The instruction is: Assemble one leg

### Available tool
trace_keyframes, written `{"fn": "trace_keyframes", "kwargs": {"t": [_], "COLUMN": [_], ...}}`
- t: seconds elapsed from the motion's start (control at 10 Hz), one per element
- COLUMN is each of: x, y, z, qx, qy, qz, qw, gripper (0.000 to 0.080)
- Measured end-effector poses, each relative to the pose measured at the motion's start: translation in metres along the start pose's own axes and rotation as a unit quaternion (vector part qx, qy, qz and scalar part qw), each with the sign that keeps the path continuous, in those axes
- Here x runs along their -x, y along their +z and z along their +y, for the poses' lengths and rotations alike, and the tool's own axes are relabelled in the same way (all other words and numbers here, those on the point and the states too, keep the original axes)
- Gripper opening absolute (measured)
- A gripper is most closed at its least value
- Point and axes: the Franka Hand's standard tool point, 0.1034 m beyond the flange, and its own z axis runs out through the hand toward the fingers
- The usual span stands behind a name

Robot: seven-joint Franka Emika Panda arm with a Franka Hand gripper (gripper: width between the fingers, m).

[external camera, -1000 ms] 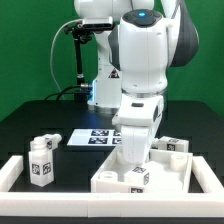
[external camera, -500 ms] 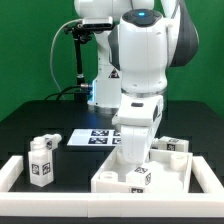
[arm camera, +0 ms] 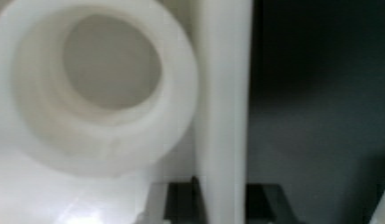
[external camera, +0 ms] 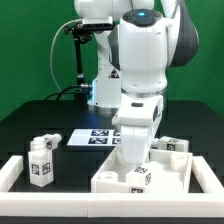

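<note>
In the exterior view my gripper (external camera: 131,160) is lowered onto the large white square tray-like piece (external camera: 140,178) at the front centre. In the wrist view the gripper (arm camera: 221,203) straddles an upright white wall of that piece (arm camera: 221,100), with a dark finger (arm camera: 178,205) close against each side. A round hole of the piece (arm camera: 100,75) lies beside the wall. White legs with tags stand at the exterior view's left (external camera: 42,160) and behind the piece at its right (external camera: 172,147). None is in the gripper.
The marker board (external camera: 92,138) lies on the black table behind the tray-like piece. A low white border (external camera: 12,175) runs along the front and sides of the work area. The robot's base (external camera: 105,85) stands at the back.
</note>
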Motion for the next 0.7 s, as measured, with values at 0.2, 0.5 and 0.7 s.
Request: {"fn": "trace_keyframes", "kwargs": {"t": [0.2,0.5,0.7], "x": [0.003,0.0,-0.003], "y": [-0.003,-0.004,-0.007], "z": [0.01,0.019,0.019], "qx": [0.005,-0.008,-0.01], "qy": [-0.064,-0.121,-0.118], "qz": [0.002,0.0,-0.019], "qw": [0.998,0.993,0.993], "gripper": [0.0065,0.0065,0.0066]}}
